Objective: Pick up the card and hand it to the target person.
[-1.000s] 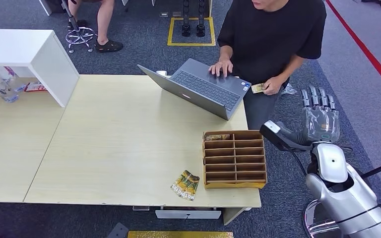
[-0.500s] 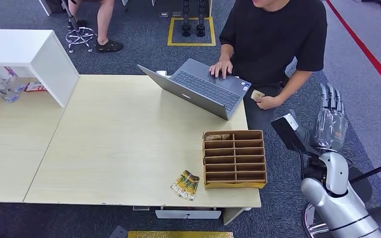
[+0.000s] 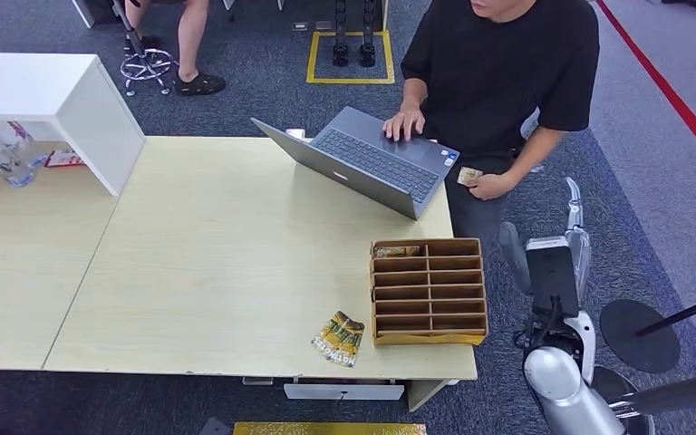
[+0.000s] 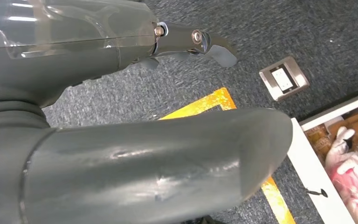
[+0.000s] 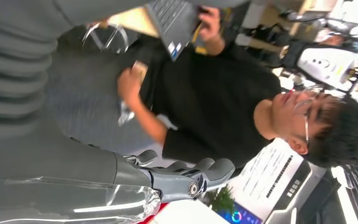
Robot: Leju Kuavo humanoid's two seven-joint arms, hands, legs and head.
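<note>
The card (image 3: 468,176) is a small tan piece in the hand of the person in a black shirt (image 3: 507,72), who stands at the table's far right corner; the person's other hand rests on the laptop (image 3: 372,161). The right wrist view shows the same card (image 5: 139,70) in that person's hand. My right hand (image 3: 573,237) hangs edge-on beside the table, below and right of the card, holding nothing, with its fingers (image 5: 200,173) straight and apart. My left hand (image 4: 98,42) hangs over the carpet with nothing in it.
A brown slotted box (image 3: 429,290) stands at the table's near right, one card (image 3: 396,251) in its top-left slot. A green-yellow packet (image 3: 339,338) lies near the front edge. A white cabinet (image 3: 54,100) stands at far left. Another person's legs (image 3: 190,45) are at the back.
My right arm has shifted a little, the hand turning edge-on beside the table. The person moved the card slightly toward the front of the view.
</note>
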